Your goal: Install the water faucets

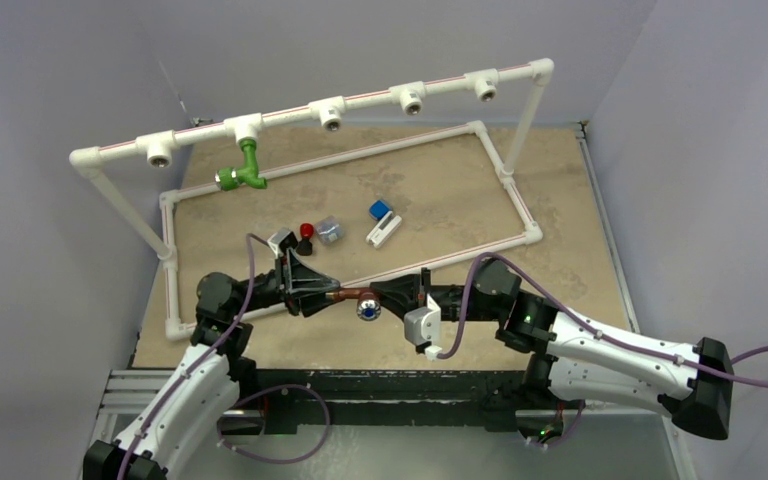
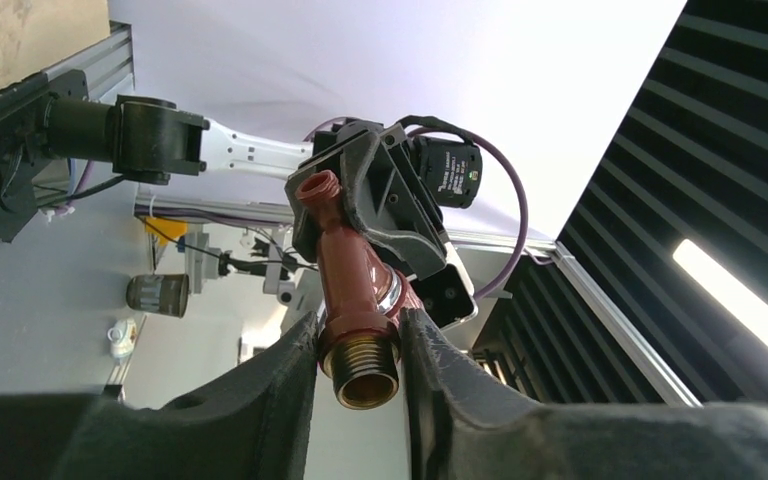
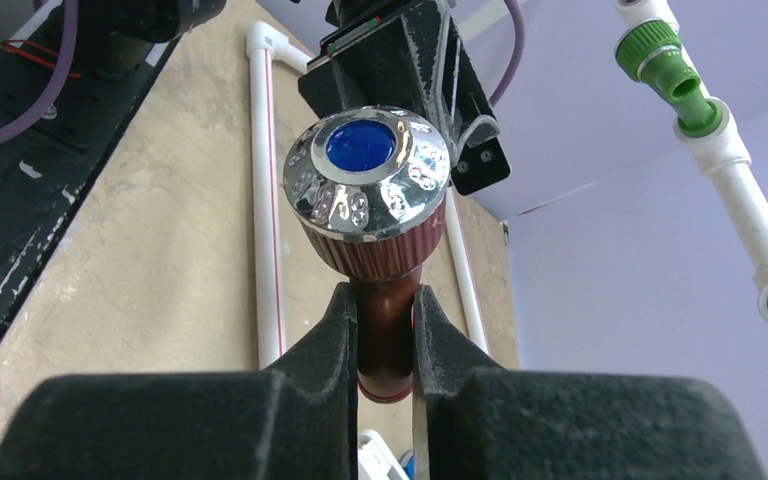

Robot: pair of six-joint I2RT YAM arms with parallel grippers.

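Holding the reddish-brown faucet (image 1: 345, 297) between both hands, we keep it well above the table (image 1: 440, 190) near its six o'clock edge. Our left hand (image 2: 360, 335) is opening around the collar beside the brass thread (image 2: 360, 372). Our right hand (image 3: 384, 335) pinches the narrow stem under the chrome knob (image 3: 368, 185) with its blue cap. The green faucet (image 1: 245, 170) sits in a socket of the white pipe frame (image 1: 360, 100) at eleven o'clock.

Glossy reddish-brown plastic faucet (image 2: 355, 270), brassy metal thread (image 2: 360, 365), mirror-chrome knob (image 3: 368, 185), matt rough tabletop (image 1: 440, 190)
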